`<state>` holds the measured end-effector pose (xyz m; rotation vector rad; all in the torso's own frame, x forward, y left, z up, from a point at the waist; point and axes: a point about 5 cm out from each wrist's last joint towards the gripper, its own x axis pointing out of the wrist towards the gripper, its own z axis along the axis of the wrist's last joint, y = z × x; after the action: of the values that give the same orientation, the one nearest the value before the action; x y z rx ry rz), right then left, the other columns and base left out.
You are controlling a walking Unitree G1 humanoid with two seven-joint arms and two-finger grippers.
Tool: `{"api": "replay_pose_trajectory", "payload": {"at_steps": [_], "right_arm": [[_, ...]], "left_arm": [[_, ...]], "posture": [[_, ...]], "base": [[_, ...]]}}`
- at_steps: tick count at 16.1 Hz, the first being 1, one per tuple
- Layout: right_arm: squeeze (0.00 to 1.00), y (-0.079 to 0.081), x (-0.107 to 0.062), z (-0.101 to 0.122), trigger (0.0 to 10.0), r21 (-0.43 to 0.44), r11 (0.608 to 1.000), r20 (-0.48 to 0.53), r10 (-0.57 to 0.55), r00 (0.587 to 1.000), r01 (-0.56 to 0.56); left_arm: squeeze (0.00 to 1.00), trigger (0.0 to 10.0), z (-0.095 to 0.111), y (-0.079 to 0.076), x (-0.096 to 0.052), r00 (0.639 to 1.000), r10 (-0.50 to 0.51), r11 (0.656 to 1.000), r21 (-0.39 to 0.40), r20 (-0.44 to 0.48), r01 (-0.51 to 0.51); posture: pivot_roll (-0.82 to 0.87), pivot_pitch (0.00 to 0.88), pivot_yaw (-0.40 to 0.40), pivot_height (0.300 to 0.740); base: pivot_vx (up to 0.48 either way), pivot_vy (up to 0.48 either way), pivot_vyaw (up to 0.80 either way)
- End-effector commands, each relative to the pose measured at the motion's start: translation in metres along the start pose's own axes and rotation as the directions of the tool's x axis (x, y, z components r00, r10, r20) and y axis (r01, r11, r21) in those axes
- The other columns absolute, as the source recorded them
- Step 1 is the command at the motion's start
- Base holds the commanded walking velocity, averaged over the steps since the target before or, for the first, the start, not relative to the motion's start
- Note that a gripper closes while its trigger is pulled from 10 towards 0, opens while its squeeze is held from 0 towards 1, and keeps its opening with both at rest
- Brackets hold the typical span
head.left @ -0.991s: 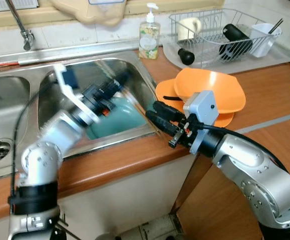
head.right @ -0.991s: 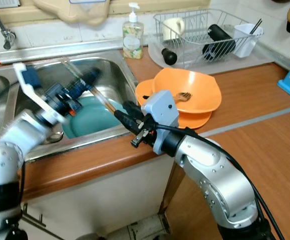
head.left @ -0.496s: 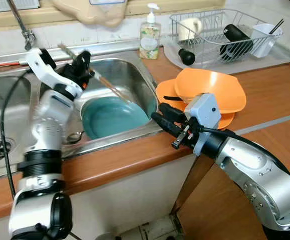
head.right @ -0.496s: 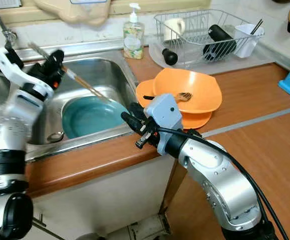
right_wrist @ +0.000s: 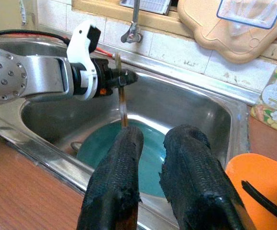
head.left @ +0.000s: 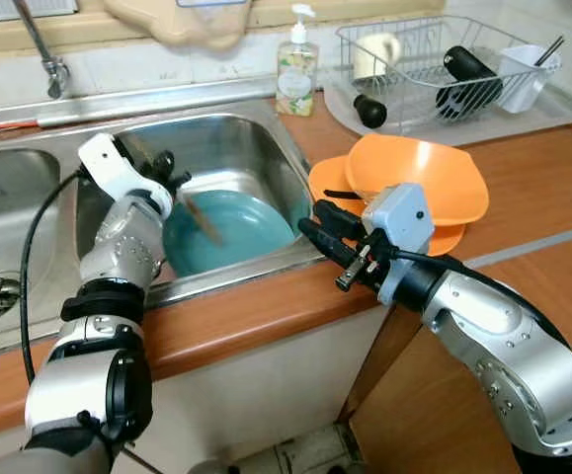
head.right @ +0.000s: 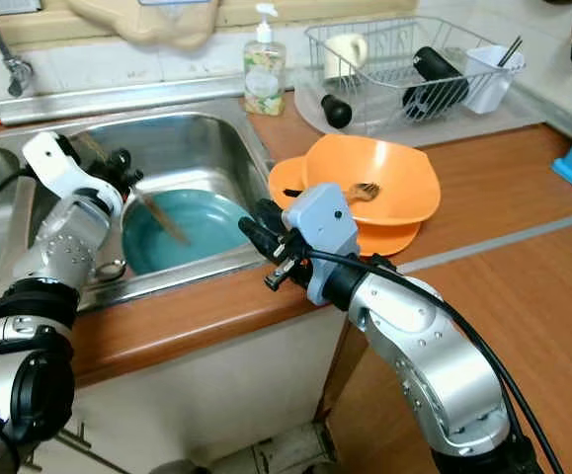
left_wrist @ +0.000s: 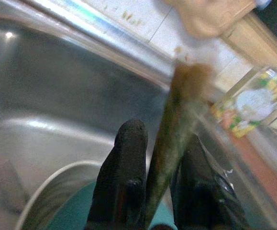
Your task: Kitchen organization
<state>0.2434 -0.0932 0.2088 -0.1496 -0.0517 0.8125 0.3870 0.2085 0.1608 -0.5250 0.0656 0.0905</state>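
Here our left gripper (head.left: 162,173) hangs over the right-hand stainless steel sink basin (head.left: 256,148), its two black fingers closed on a long brown wooden stick, probably a chopstick or thin utensil handle (head.left: 199,216). We grip it near its upper end so that the lower end slants down toward the round teal plate (head.left: 241,227) lying on the basin floor; whether the tip touches the plate we cannot tell. Pinched high like that, the stick should go down into the basin without our arm dipping into it.

Our right gripper (head.left: 327,240) waits at the front edge of the brown wooden countertop (head.left: 523,188), just beside the sink's near corner, fingers slightly parted and holding nothing. We judge it is kept there out of the way, close to the stacked orange plastic bowls (head.left: 419,188), one of which holds a fork.

Behind these, a clear soap dispenser bottle (head.left: 294,71) stands at the tiled wall, and a white wire dish rack (head.left: 434,64) carries a cup, a black cylinder and a cutlery holder. A chrome tap (head.left: 43,54) rises at the back.
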Motion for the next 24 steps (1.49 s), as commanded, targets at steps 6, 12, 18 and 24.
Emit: {"api": "replay_pose_trajectory", "payload": {"at_steps": [6, 12, 18, 24], "right_arm": [[0.00, 0.000, 0.002, 0.002, 10.0, -0.009, 1.000, 0.013, -0.018, 1.000, 0.019], [0.76, -0.013, 0.002, 0.022, 10.0, -0.005, 0.993, 0.097, -0.118, 0.988, 0.119], [1.00, -0.040, -0.001, 0.034, 10.0, -0.030, 0.971, 0.111, -0.232, 0.966, 0.236], [1.00, -0.085, -0.013, 0.030, 10.0, -0.082, 0.914, -0.001, -0.398, 0.917, 0.397]], "left_arm": [[1.00, 10.0, 0.010, 0.001, 0.003, 1.000, -0.011, 0.997, 0.072, 0.016, 0.010], [1.00, 10.0, 0.032, -0.037, -0.013, 0.920, -0.376, 0.891, 0.317, 0.109, 0.327], [0.00, 10.0, 0.014, -0.037, -0.059, 0.824, -0.557, 0.678, 0.514, -0.107, 0.525], [0.00, 10.0, -0.006, -0.037, -0.104, 0.712, -0.635, 0.544, 0.480, -0.300, 0.688]], "posture": [[-0.12, 0.000, 0.037, 0.740], [-0.13, 0.000, 0.034, 0.740], [-0.12, 0.000, 0.028, 0.740], [-0.11, 0.000, 0.020, 0.740]], "base": [[0.000, 0.000, 0.00], [0.000, 0.000, 0.00], [0.000, 0.000, 0.00], [0.000, 0.000, 0.00]]}}
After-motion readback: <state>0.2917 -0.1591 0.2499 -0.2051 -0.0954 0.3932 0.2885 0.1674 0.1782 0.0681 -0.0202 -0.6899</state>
